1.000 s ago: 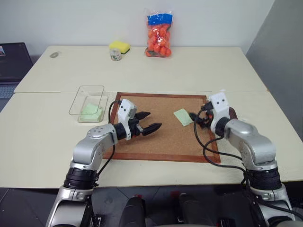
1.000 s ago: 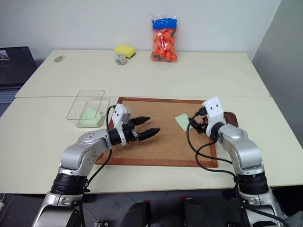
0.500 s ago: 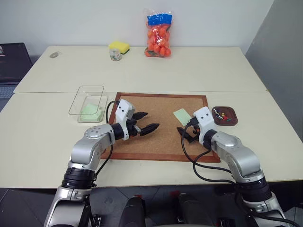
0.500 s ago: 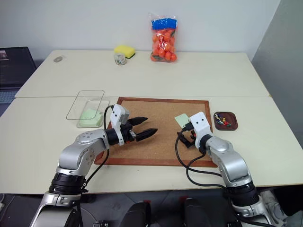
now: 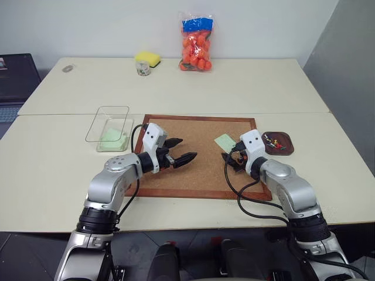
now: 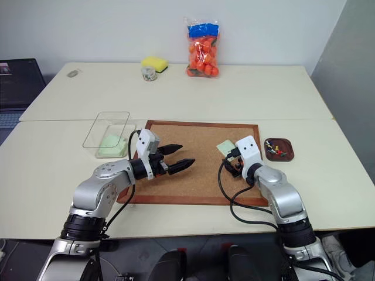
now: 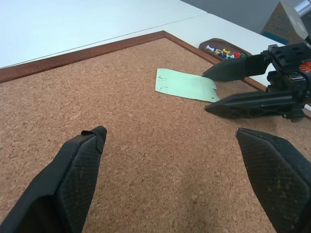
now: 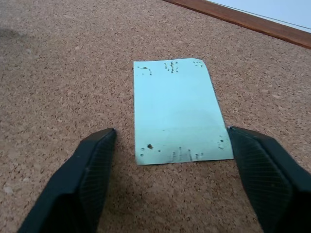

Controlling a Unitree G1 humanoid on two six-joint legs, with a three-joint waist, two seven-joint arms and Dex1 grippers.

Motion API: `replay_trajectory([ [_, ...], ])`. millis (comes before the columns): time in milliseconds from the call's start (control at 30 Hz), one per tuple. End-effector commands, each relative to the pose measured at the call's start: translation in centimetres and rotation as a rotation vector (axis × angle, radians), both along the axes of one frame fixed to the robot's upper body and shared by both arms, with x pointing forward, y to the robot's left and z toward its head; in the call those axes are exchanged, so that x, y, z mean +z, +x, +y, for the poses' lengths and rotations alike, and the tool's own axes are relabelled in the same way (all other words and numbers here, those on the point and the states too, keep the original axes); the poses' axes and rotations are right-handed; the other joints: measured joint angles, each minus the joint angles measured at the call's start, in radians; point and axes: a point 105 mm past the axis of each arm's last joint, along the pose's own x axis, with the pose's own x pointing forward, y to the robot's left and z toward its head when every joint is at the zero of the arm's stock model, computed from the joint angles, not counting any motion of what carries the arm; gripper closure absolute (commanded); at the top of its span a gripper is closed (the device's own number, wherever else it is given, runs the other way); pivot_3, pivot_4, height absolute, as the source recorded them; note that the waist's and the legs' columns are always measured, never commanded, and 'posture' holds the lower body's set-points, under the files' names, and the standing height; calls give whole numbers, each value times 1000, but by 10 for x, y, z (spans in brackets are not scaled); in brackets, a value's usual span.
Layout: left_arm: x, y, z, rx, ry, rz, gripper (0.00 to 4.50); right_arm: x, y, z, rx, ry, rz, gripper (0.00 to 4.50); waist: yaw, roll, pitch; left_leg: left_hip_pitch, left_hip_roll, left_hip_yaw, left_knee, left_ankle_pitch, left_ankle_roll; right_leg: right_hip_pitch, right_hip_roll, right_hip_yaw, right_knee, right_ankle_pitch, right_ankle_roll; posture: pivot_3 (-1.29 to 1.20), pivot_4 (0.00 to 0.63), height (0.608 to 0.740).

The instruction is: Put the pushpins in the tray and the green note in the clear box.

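Your right gripper (image 8: 170, 160) hides the green note's (image 8: 178, 111) near edge, fingers spread wide astride it on the cork board (image 5: 193, 170). The tray (image 5: 277, 143) holds the pushpins (image 7: 224, 52). A pale green sheet lies in the clear box (image 5: 108, 126). Your left gripper (image 5: 183, 150) gapes empty.

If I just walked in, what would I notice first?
The big wood-framed cork board mid-table, where a pale green paper note lies flat between the right gripper's open black fingers. Then the bright bag of orange balls at the far table edge.
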Motion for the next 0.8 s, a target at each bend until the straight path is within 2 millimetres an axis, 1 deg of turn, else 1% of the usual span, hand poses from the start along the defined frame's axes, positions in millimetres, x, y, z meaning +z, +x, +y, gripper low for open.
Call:
replay_trajectory([
  [33, 8, -1, 0, -8, -6, -37, 0, 1, 6, -13, -62, 9, 11, 1626, 0, 0, 0, 0, 0, 0, 0, 0, 0, 0, 0, 0, 0, 0, 0, 0, 150, 740],
  [133, 7, -2, 0, -9, -7, -35, 0, 3, 7, -13, -63, 10, 8, 2272, 1, 0, 0, 0, 0, 0, 0, 0, 0, 0, 0, 0, 0, 0, 0, 0, 150, 740],
  [167, 7, -2, 0, -10, -7, -35, 0, 3, 7, -13, -63, 11, 6, 2399, 1, 0, 0, 0, 0, 0, 0, 0, 0, 0, 0, 0, 0, 0, 0, 0, 150, 740],
  [233, 7, -2, -1, -10, -8, -35, 0, 5, 7, -13, -62, 13, 1, 2804, 2, 0, 0, 0, 0, 0, 0, 0, 0, 0, 0, 0, 0, 0, 0, 0, 150, 740],
  [433, 8, -1, -1, -4, -16, -31, 0, 11, 6, -11, -52, 21, -21, 4209, 1, 0, 0, 0, 0, 0, 0, 0, 0, 0, 0, 0, 0, 0, 0, 0, 150, 740],
  [500, 12, 1, -1, 6, -40, -27, 0, 14, 6, -11, -49, 24, -29, 4489, 1, 0, 0, 0, 0, 0, 0, 0, 0, 0, 0, 0, 0, 0, 0, 0, 150, 740],
  [667, 33, 10, -7, 29, -162, -13, 0, 29, 0, -6, -10, 39, -71, 4489, 2, 0, 0, -1, 0, 0, 0, 0, 0, 0, 0, 0, 0, 0, 0, 0, 150, 740],
  [800, 43, 12, -10, 37, -228, 11, 0, 33, -2, -6, -4, 39, -78, 4489, 0, 0, 0, -1, 0, 0, 0, 0, 0, 0, 0, 0, -1, 0, 0, 0, 150, 740],
])
